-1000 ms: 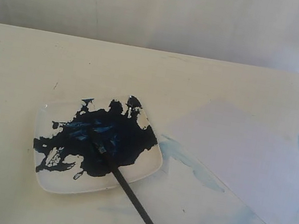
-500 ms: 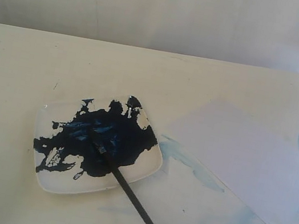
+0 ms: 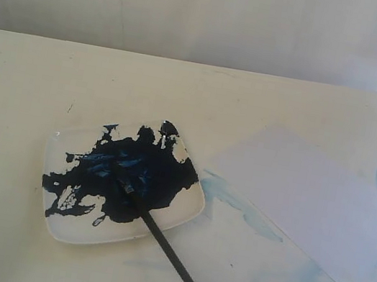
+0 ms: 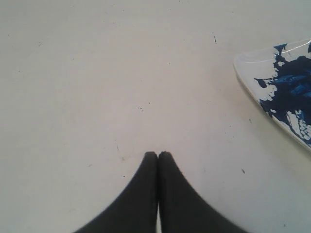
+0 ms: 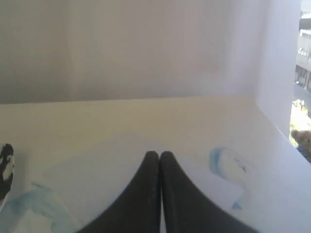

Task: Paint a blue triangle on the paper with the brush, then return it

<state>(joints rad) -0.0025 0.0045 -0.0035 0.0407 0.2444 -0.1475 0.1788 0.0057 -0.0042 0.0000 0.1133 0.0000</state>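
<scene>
The brush [image 3: 157, 234] is lying free, its bristle tip resting in the dark blue paint on the square plate [image 3: 84, 234] and its handle slanting out over the rim (probably parked there to load colour). The paper [image 3: 310, 199] is sitting near the plate, showing no triangle yet. The left gripper [image 4: 158, 156], beside the plate, and the right gripper [image 5: 159, 155], short of the paper, are hovering with fingers pressed together, holding nothing.

The right claw [image 5: 159, 154], jaws pressed together, seemingly hangs in front of the paper [image 5: 97, 177].
</scene>
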